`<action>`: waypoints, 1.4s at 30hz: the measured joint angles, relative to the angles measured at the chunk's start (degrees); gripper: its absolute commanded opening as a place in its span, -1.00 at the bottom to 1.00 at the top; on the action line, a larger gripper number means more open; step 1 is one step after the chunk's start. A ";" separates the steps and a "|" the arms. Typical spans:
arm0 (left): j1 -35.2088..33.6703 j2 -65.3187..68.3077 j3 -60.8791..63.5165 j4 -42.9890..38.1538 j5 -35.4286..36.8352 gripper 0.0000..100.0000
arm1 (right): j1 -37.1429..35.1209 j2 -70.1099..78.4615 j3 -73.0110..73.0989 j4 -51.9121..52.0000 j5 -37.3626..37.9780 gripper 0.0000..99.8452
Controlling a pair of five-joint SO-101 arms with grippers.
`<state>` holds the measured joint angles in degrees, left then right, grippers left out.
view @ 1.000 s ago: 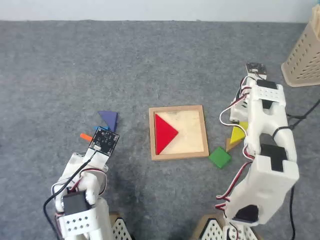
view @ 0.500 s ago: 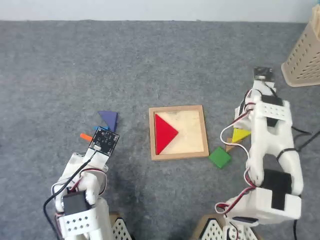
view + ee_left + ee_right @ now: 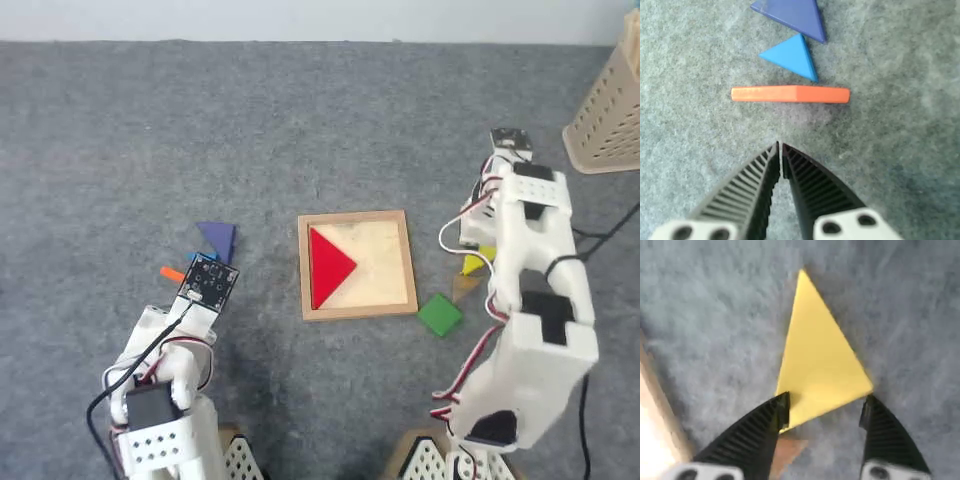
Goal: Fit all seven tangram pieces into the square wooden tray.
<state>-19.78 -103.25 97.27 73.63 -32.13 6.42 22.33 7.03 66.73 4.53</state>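
On the grey tabletop (image 3: 300, 120), at the tray's nine o'clock, lie a purple triangle (image 3: 790, 12), a blue triangle (image 3: 792, 55) and an orange piece (image 3: 790, 94), well apart from the tray. The left end effector (image 3: 780, 150) hangs near the orange piece, jaws pressed together and empty.

At centre sits the tray (image 3: 353, 215), with a red triangle (image 3: 328, 265) against its nine o'clock side. A green square (image 3: 440, 314) lies just off its five o'clock corner.

At the tray's three o'clock lies the yellow triangle (image 3: 820, 355), with a brown piece (image 3: 790, 450) at its edge. The right end effector (image 3: 825, 401) is spread wide, jaws straddling the yellow triangle, not gripping.

The yellow triangle looks like painted wood: probably light, stiff and smooth, and lying flat, so likely to slip or pivot. The safest hold is low, across the two side edges near its middle.
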 measured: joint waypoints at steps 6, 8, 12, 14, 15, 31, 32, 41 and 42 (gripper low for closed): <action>0.00 0.00 0.00 0.00 0.00 -0.97 | 0.00 0.44 -0.70 0.53 0.79 -0.51; 0.00 0.00 0.00 0.00 0.00 -0.97 | 0.00 0.44 -0.70 0.53 1.05 -0.51; 0.00 0.00 0.00 0.00 0.00 -0.97 | 0.00 -0.79 0.18 0.18 1.05 -0.51; 0.00 0.00 0.00 0.00 0.00 -0.97 | 0.00 -1.67 0.35 0.26 1.05 -0.51; 0.00 0.00 0.00 0.00 0.00 -0.97 | 0.00 -1.93 0.44 0.35 1.05 -0.51; 0.00 0.00 0.00 0.00 0.00 -0.97 | -0.44 -5.45 0.44 -0.35 0.00 -0.29; 0.00 0.00 0.00 0.00 0.00 -0.97 | -0.97 -4.48 0.26 -0.35 0.00 -0.29; 0.00 0.00 0.00 0.00 0.00 -0.97 | -2.55 3.60 -2.46 -0.35 -0.09 -0.29; 0.00 0.00 0.00 0.00 0.00 -0.97 | -2.46 3.69 -2.81 -0.35 -0.09 -0.31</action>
<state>-19.78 -103.25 97.27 73.63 -32.13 3.96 26.02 4.22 66.37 4.44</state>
